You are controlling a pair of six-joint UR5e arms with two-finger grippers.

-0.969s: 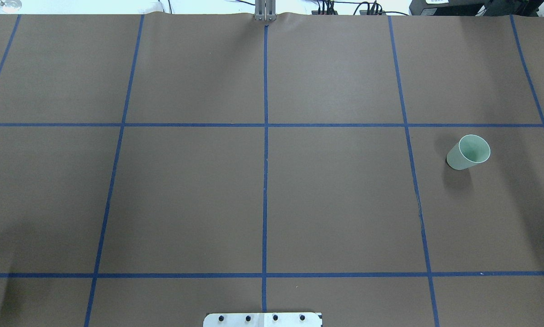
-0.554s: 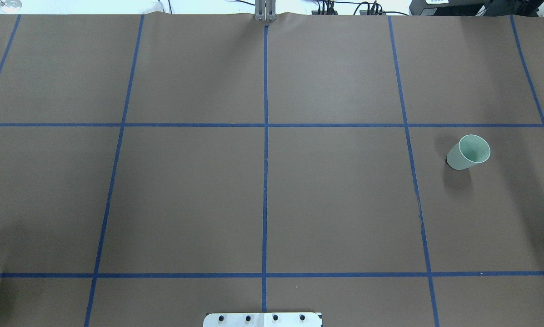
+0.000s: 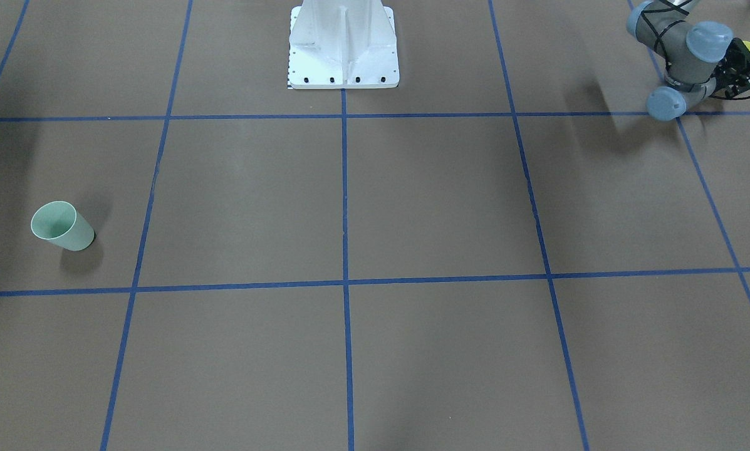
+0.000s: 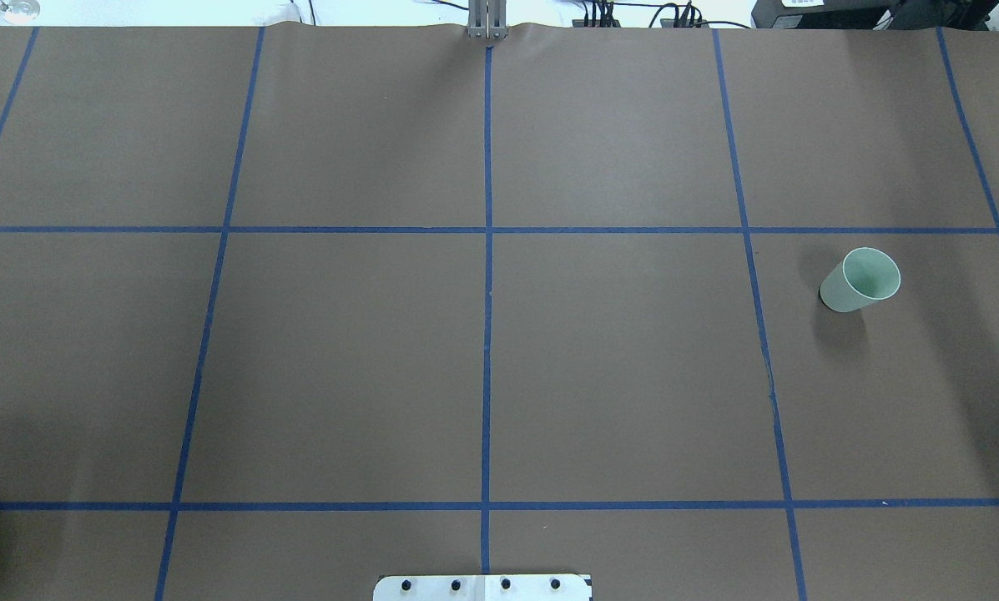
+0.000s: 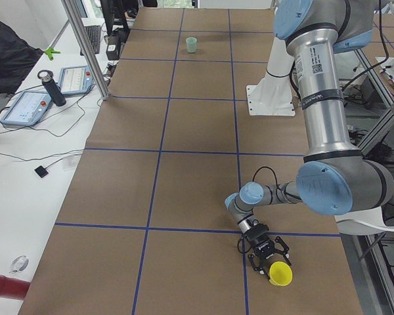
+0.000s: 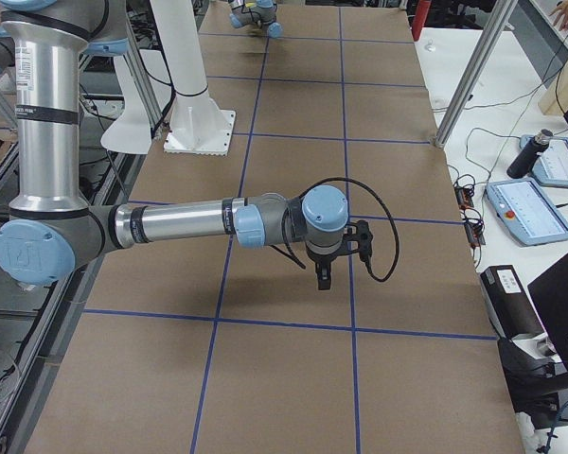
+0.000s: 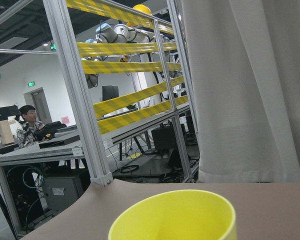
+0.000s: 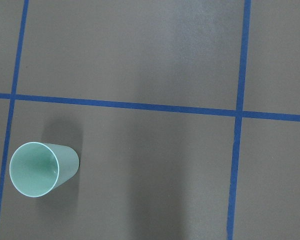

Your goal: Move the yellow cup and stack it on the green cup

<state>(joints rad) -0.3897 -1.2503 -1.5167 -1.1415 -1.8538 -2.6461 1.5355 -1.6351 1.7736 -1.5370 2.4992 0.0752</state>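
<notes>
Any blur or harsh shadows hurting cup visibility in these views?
Overhead: green cup sharp, soft shadow beside it. Right wrist: same cup crisp, faint shadow band across the paper. Left wrist: yellow cup cropped at the bottom edge, evenly lit.

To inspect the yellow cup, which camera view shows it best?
Exterior left shows the yellow cup nearly whole. Left wrist catches only its rim; front-facing, a sliver near the edge; the others miss it.

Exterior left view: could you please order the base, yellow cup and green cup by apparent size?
1. base
2. yellow cup
3. green cup, which is far off, so its true size against the yellow is unsure.
</notes>
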